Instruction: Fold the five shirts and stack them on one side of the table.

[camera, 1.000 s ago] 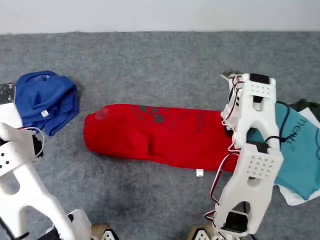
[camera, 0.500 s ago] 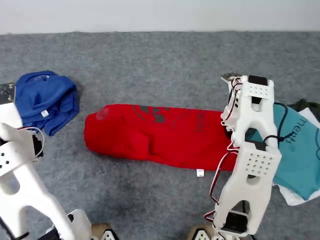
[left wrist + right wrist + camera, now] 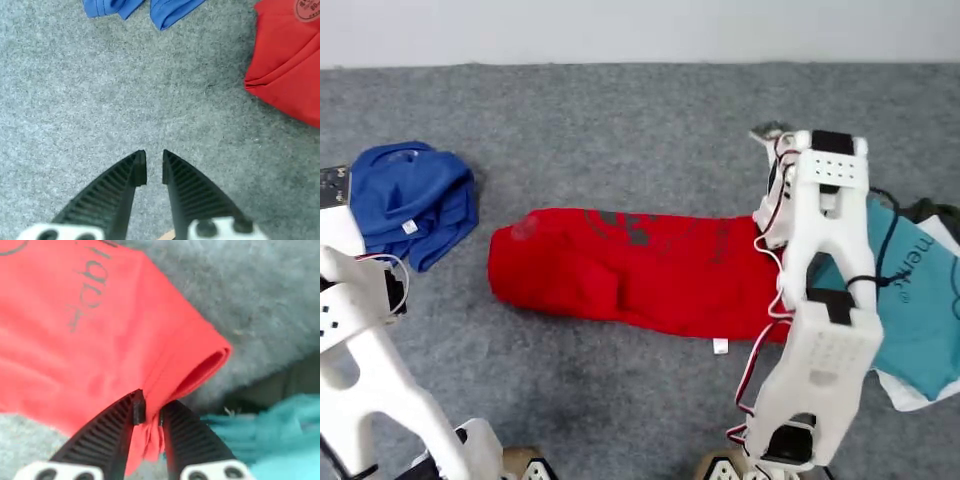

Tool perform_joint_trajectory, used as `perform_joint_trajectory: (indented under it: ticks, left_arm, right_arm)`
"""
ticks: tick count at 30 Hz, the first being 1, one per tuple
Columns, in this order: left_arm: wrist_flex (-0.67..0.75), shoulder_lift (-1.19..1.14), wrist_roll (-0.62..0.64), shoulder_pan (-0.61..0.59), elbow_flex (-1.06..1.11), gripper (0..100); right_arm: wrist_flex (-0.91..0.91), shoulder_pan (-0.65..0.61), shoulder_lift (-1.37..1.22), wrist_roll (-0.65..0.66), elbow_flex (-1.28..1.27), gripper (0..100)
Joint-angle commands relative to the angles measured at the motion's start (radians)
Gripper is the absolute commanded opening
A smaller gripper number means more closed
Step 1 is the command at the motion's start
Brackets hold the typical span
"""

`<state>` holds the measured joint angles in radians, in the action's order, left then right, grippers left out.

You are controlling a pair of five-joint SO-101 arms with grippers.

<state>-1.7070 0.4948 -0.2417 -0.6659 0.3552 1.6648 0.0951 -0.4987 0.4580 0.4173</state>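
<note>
Red shirt [image 3: 630, 270]: folded lengthwise into a long band lying across the middle of the bench [image 3: 620, 120]. The cross-folds that would make it a compact packet are not yet done. The right tool [image 3: 147, 415] is clamped on the doubled edge at the end of this band, beside the teal shirt [image 3: 920, 300].

Teal shirt: lies at the right side of the bench on top of a white garment [image 3: 910, 395], with a dark garment [image 3: 932, 210] at its far edge. This may be the start of the stack, though how these are folded cannot be judged.

Blue shirt [image 3: 410, 200]: loosely bunched at the left side, unfolded.

Left tool [image 3: 154, 167]: fingers almost together with nothing between them, over bare bench between the blue and red shirts.

Judgement: the task is at an early to middle stage, with most of the folding and all of the stacking left to do.
</note>
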Motion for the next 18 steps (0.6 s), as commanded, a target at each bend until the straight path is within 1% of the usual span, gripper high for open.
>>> perform_joint_trajectory:
  ticks: [1,9,18]
  left_arm:
    - [0.006,0.015,0.002,0.006,-0.002,7]
    - [0.006,0.015,0.002,0.008,0.01,7]
    - [0.011,0.017,0.0,0.009,0.028,7]
  right_arm:
    - [0.061,-0.002,0.157,0.003,0.017,1.0]
    - [0.122,0.002,0.314,0.003,0.017,1.0]
    - [0.122,0.001,0.259,0.0,0.011,1.0]
